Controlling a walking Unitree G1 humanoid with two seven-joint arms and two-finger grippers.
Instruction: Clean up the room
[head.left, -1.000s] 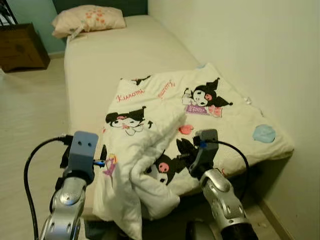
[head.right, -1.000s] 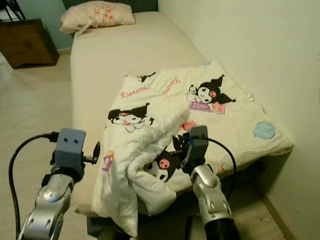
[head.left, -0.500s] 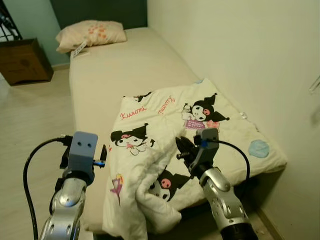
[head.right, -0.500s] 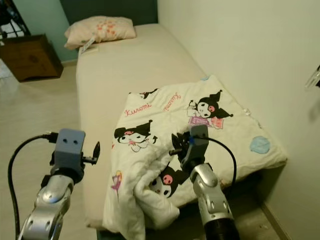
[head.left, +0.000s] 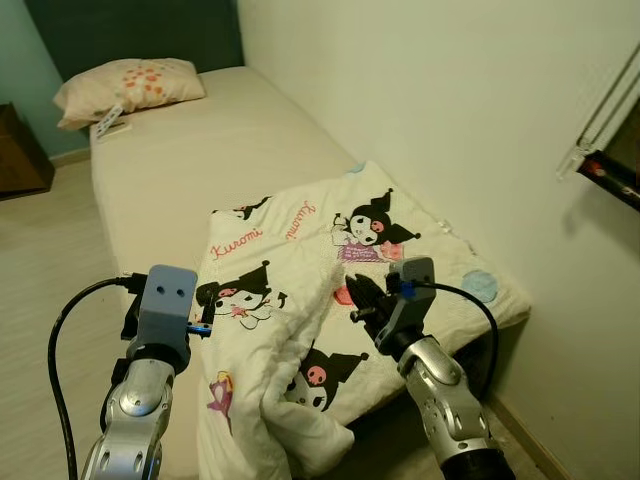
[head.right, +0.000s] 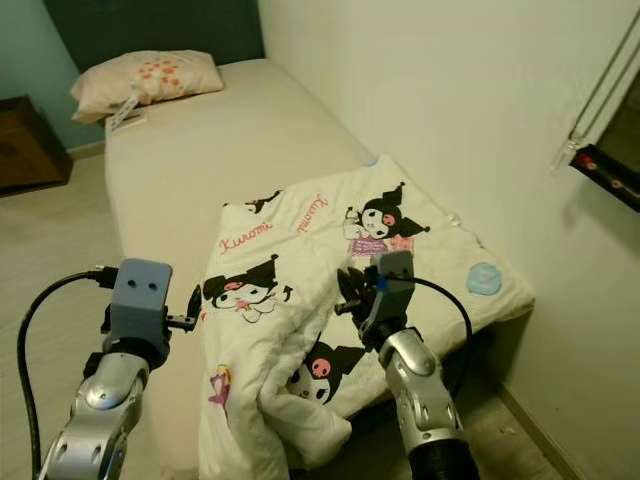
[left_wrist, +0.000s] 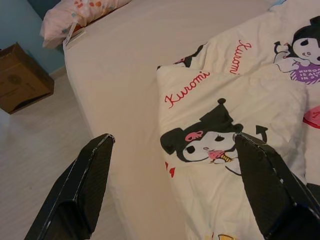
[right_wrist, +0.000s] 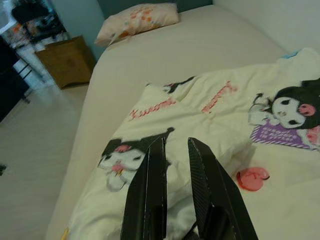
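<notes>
Landmark: bed (head.left: 190, 170). Brown box (left_wrist: 22, 80) on the floor left of the bed's head end. Pillow (head.left: 128, 85) at the head end. Left gripper (left_wrist: 175, 185) raised over the bed's left edge near the foot, fingers spread wide, holding nothing. Cartoon-print blanket (head.left: 330, 290) lies crumpled over the bed's foot half, one bunched fold hanging off the foot end. Right gripper (right_wrist: 177, 185) over the blanket's middle, fingers close together with a narrow gap; the tips are free in the air, clear of the blanket. Wall runs along the bed's right side.
</notes>
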